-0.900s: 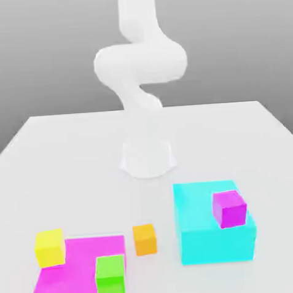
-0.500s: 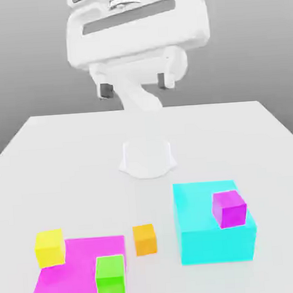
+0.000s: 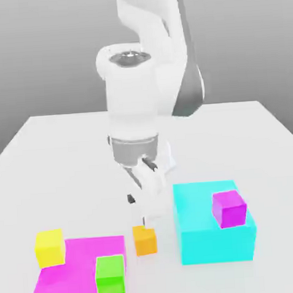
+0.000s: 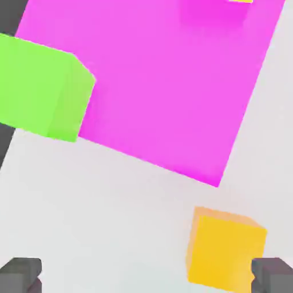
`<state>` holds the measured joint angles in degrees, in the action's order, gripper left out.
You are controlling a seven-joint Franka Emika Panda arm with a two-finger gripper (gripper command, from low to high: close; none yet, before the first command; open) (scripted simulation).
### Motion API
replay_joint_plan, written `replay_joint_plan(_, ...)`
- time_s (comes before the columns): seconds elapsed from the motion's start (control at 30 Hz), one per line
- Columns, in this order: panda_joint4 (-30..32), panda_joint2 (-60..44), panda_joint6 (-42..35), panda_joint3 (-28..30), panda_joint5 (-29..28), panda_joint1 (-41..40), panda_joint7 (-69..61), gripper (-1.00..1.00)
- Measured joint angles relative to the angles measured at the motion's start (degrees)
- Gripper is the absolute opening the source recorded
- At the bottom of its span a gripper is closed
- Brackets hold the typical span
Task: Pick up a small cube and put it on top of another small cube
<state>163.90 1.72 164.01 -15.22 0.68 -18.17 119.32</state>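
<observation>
The small orange cube [image 3: 144, 240] rests on the white table between a flat magenta slab and a cyan block. My gripper [image 3: 146, 218] hangs just above and slightly behind it, not touching it. In the hand view the two dark fingertips [image 4: 20, 274] stand far apart, so the gripper [image 4: 146, 276] is open and holds nothing. There the orange cube [image 4: 226, 252] lies off-centre, close to one fingertip. The small yellow cube [image 3: 49, 247] sits at the slab's far corner, toward the exterior view's left.
The magenta slab [image 3: 71, 271] carries a green cube [image 3: 110, 274] at its near right corner. The tall cyan block [image 3: 204, 237] stands right of the orange cube, with a small magenta-purple cube [image 3: 229, 208] on top. The table [image 3: 247, 136] stretches back behind the arm.
The arm has swung forward and down, bringing the hand from high above the table to just over the orange cube. No cube has moved.
</observation>
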Motion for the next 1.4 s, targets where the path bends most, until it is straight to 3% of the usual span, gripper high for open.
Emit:
replay_joint_plan(0.1,0.3,-5.7,4.4,2.3,-5.2,0.8,6.4,0.0)
replay_joint_plan(0.27,-1.5,-16.0,12.6,12.2,-11.1,9.4,11.1,0.0)
replay_joint_plan(0.3,-1.8,-17.4,13.7,13.4,-11.3,10.5,11.3,-1.0)
replay_joint_plan(0.57,-1.5,-16.1,12.8,12.6,-10.8,9.9,11.0,-1.0)
replay_joint_plan(0.8,0.4,-3.0,1.6,8.1,-1.6,6.8,3.1,-1.0)
replay_joint_plan(1.23,-19.6,0.6,-21.9,17.8,-0.7,-4.6,-27.6,-1.0)
replay_joint_plan(1.37,-19.9,-5.7,-16.0,17.1,-0.4,-5.9,-29.9,-1.0)
replay_joint_plan(1.4,-19.8,-7.1,-14.5,16.9,-0.3,-5.9,-30.1,1.0)
